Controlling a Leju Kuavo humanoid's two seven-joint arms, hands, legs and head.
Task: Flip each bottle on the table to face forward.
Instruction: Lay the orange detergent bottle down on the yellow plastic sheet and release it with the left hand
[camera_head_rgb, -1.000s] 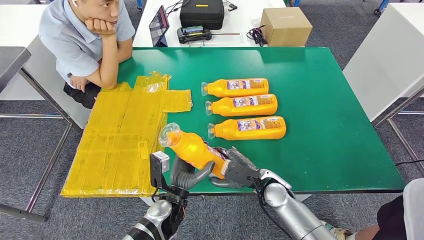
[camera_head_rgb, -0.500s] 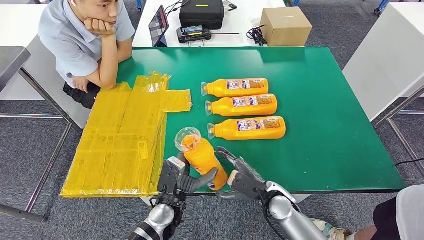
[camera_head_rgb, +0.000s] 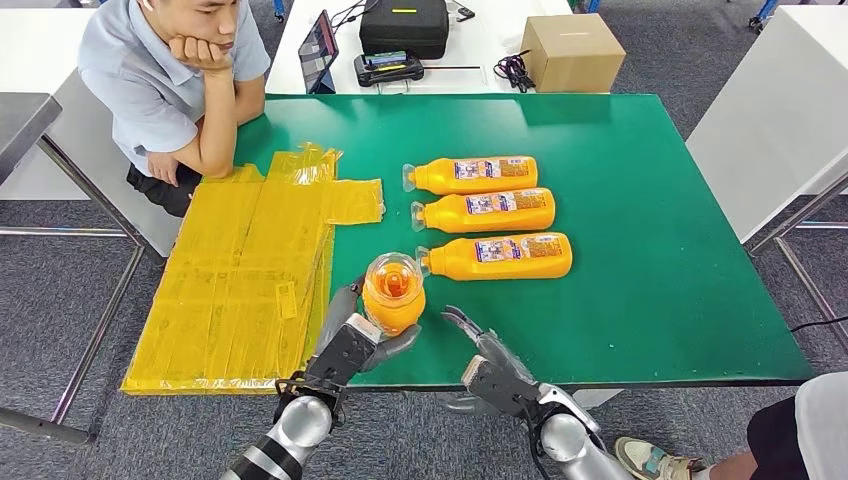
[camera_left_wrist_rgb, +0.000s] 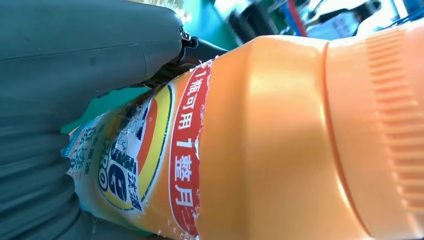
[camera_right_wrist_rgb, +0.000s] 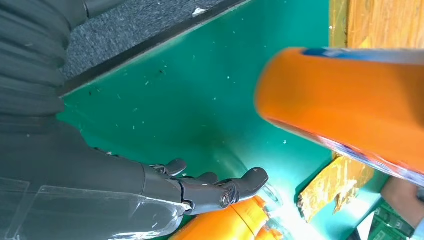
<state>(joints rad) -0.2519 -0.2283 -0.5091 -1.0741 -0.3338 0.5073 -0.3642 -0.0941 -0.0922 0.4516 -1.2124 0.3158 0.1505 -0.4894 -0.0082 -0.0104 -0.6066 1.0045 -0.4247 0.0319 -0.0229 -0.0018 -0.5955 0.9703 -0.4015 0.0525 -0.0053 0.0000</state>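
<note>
The held bottle (camera_head_rgb: 393, 292) is up off the green table (camera_head_rgb: 640, 260), cap end pointing toward the head camera, just in front of the nearest bottle of the lying row. The left hand (camera_head_rgb: 352, 345) grips it from the side, thumb and fingers wrapped round its body; in the left wrist view the bottle (camera_left_wrist_rgb: 280, 135) has a torn red and white label pressed against the grey thumb (camera_left_wrist_rgb: 90, 50). The right hand (camera_head_rgb: 490, 365) holds nothing, fingers spread and slightly curled, just to the right of the held bottle and apart from it; in the right wrist view its fingers (camera_right_wrist_rgb: 220, 192) hang over bare green tabletop with the orange bottle (camera_right_wrist_rgb: 345, 105) close by.

Beyond the held bottle three more bottles lie on their sides in a row, labels up, caps toward the left: near (camera_head_rgb: 497, 256), middle (camera_head_rgb: 485, 210), far (camera_head_rgb: 472, 175). Left of the held bottle lies yellow sheeting (camera_head_rgb: 240, 270), overhanging the table edge. A person (camera_head_rgb: 165, 85) sits at the table's far left corner, chin on hand. Behind the table a cardboard box (camera_head_rgb: 572, 52) and a black case (camera_head_rgb: 404, 26) rest on a white desk
</note>
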